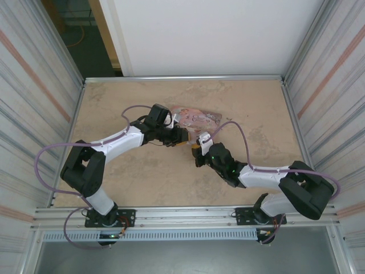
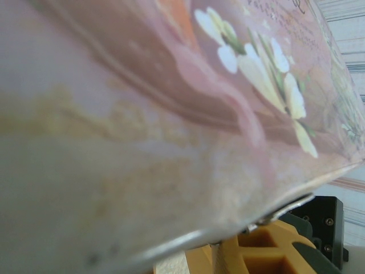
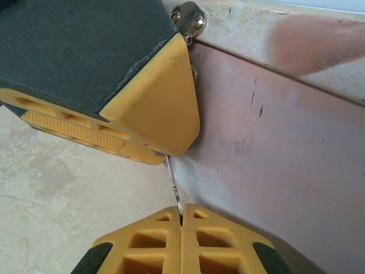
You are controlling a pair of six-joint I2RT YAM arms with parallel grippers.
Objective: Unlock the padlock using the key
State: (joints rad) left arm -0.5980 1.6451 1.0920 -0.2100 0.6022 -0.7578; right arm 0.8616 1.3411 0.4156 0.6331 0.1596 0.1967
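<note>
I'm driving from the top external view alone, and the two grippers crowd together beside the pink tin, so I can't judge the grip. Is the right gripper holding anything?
Observer: Yes. The right wrist view has the right gripper shut on a thin silvery blade, apparently the key.
Operator: Where does the blade point?
Observer: Up to the left gripper's yellow fingertip, which sits beside the pink tin's side wall.
Operator: Any hardware on the tin there?
Observer: A small silvery riveted fitting at its edge, just above that fingertip.
</note>
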